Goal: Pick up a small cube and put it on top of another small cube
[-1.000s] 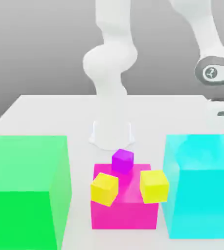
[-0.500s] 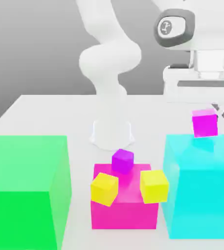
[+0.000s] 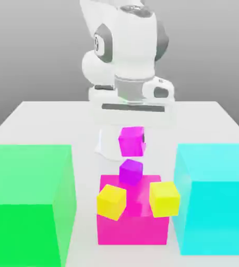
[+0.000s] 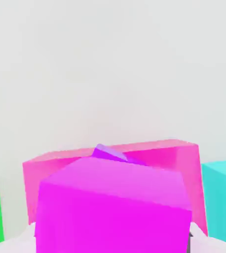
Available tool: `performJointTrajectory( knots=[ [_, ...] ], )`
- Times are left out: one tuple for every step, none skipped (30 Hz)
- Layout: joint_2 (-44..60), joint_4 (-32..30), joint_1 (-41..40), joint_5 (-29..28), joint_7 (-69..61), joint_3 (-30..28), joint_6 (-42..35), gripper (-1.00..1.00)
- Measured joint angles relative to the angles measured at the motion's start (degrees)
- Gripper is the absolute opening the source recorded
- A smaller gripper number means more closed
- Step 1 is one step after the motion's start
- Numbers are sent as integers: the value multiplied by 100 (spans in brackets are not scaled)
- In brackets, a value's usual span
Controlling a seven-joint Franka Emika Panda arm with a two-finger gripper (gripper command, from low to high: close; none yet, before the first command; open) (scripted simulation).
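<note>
Above the large magenta block (image 3: 133, 229) at the exterior view's lower centre, the gripper (image 3: 132, 141) grips the bright pink cube (image 3: 131, 142) mid-frame. Careful centring over the violet cube (image 3: 131, 172), then a slow, level descent, should suit the placement.

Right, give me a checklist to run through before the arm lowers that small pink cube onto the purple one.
- Small pink cube between the jaws: ok
- Purple cube resting on the big magenta block: ok
- Purple cube's top free of other cubes: ok
- Pink cube set on the purple one: not ok, held above it
- Pink cube centred exactly over the purple one: cannot tell
</note>
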Motion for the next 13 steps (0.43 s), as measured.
performJointTrajectory(
  knots=[
    [180,-59,12,-48,6,-73,236,100],
    [180,-59,12,-49,7,-73,235,100],
    [180,-59,12,-49,7,-73,235,100],
    [180,-59,12,-49,7,-73,235,100],
    [180,-59,12,-48,6,-73,235,100],
    [180,-59,12,-48,6,-73,235,100],
    [269,-89,20,-62,2,-113,356,100],
    [215,-72,20,-44,-4,-98,288,100],
    [90,-32,16,-11,-10,-55,126,100],
    [-69,20,8,35,-18,7,-81,100],
    [-241,76,-13,94,-31,89,-307,100],
    [-424,137,-21,146,-38,161,-550,100],
    [-610,199,-30,200,-45,237,-796,100]
  ],
)
